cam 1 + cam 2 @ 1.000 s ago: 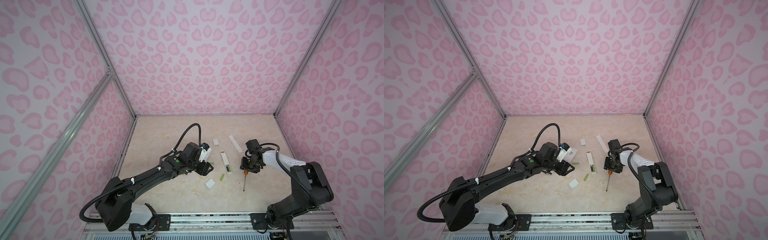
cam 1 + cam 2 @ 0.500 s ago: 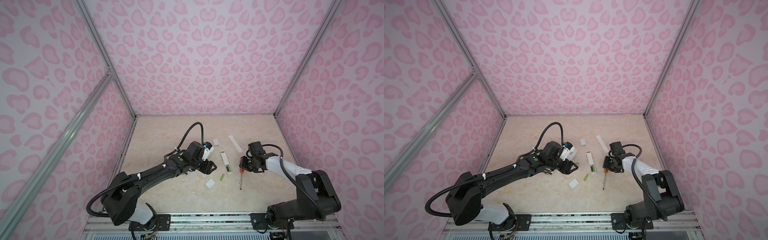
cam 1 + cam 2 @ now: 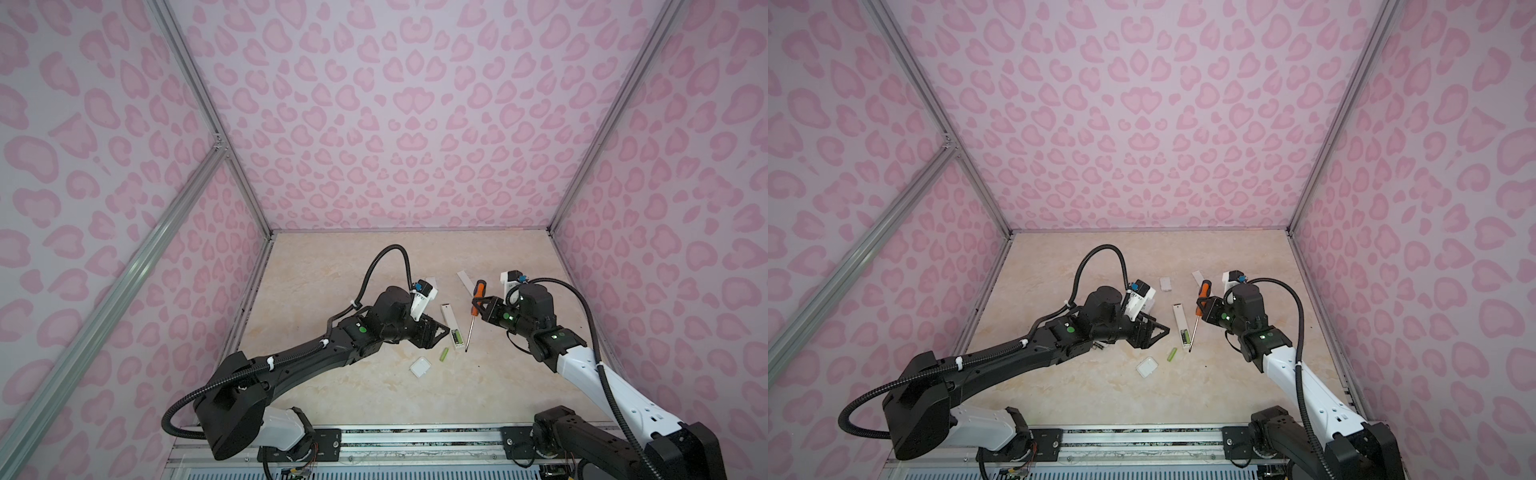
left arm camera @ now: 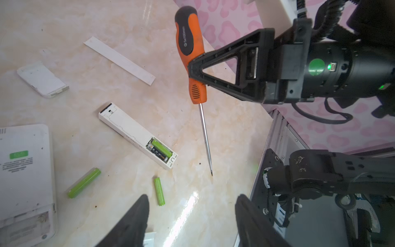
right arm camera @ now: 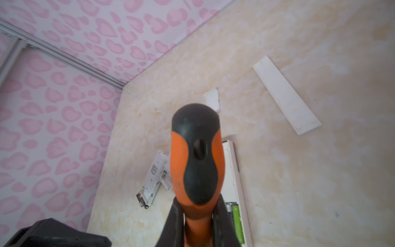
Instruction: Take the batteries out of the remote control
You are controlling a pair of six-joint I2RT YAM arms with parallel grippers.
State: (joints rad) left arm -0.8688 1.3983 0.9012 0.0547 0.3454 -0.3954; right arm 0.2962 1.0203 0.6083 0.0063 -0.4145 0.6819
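Though loose, batteries (image 4: 159, 191) just beside left pincer (image 4: 190, 198).

four batteries (image 4: 84, 182), two remotes (image 4: 132, 132), one screwdriver (image 4: 197, 94)

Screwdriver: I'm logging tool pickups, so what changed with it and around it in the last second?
The right claw closed on the screwdriver handle and raised it from lying flat to handle-up, tip down beside the remote. The left claw edged toward the remote, open. The remote, the loose battery and the white cover stayed put.
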